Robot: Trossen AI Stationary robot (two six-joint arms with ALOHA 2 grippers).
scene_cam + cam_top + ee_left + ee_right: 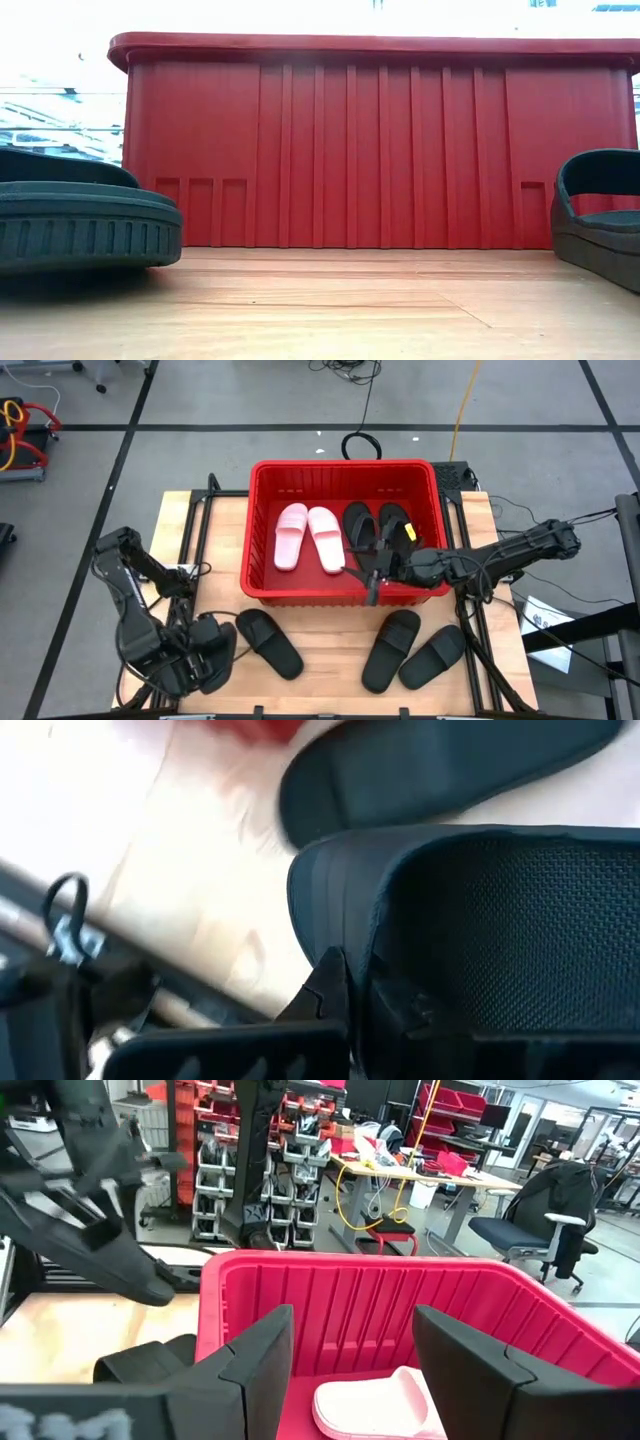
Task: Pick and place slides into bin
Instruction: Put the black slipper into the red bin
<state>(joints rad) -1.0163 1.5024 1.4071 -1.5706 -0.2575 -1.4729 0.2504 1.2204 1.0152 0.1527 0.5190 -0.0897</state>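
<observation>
Four slides [340, 536] in bin [258, 530]; left claw [203, 660] clenched on black slide [480, 930] at desk's near-left corner; right claw [375, 573] released over bin.

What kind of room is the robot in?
Probably a workshop or robot lab. Beyond the red bin stand metal shelves of parts bins, a workbench trailing cables, and an office chair.

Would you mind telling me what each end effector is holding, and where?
Left end effector is shut on a black slide, gripping its strap edge. Right end effector holds nothing.
</observation>
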